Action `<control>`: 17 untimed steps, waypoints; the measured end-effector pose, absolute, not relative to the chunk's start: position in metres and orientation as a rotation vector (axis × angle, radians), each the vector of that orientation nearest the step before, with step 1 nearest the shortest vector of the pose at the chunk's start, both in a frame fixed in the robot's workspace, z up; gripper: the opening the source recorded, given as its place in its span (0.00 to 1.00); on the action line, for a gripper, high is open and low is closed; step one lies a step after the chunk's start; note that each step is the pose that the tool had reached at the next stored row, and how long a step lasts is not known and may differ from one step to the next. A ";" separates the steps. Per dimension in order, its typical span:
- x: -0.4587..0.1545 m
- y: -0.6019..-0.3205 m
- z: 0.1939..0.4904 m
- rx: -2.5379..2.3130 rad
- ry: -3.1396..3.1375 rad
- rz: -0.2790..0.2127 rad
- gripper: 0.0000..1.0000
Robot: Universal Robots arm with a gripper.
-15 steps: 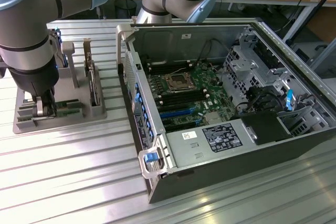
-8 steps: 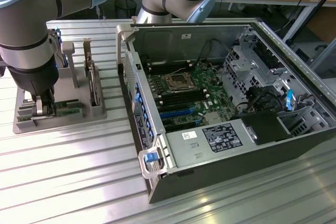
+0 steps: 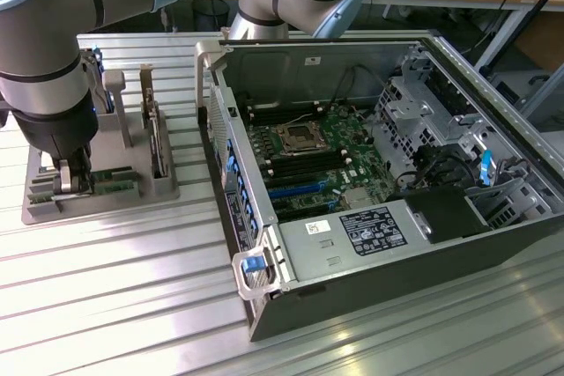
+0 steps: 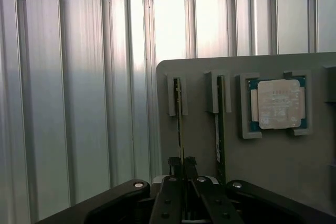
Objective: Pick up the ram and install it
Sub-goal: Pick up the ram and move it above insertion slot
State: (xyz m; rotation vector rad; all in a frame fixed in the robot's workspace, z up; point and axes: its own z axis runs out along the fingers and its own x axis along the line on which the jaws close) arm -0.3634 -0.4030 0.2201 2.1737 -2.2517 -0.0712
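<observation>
Green fibreglass seen edge-on is the ram point(image 4: 180, 124), standing upright in a narrow slot of the grey holder point(image 4: 199, 66). The holder rests on the ribbed aluminium surface point(image 4: 79, 103). The end effector point(image 4: 182, 163) is closed on the stick, its two black fingertips pinching the upper edge near the middle of the board.

The main risk, as a judgement, comes from how narrow that grip is. A hold only near the middle could let the stick pivot or tilt as it leaves the slot. It could then bind against the slot's end posts or slip between the fingertips. A second stick point(image 4: 220, 129) stands just beside it in the neighbouring slot, so any sideways drift might knock it. A skewed hold would also make it hard to line the stick up with a socket on the motherboard point(image 3: 339, 129) in the open computer case point(image 3: 493, 72), which lies well apart on the exterior view's right.

The ram itself looks thin, long and rigid, with a yellowish glint along its lit edge. Its chips and label cannot be made out from this angle. A square silver processor point(image 4: 276, 103) sits in its own pocket of the holder, untouched.
</observation>
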 end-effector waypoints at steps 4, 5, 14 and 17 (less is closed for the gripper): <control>-0.363 -0.403 0.221 2.174 -2.252 -0.071 0.13; -0.363 -0.403 0.221 2.174 -2.252 -0.071 0.13; -0.363 -0.403 0.225 2.175 -2.253 -0.074 0.13; -0.363 -0.403 0.228 2.175 -2.253 -0.075 0.13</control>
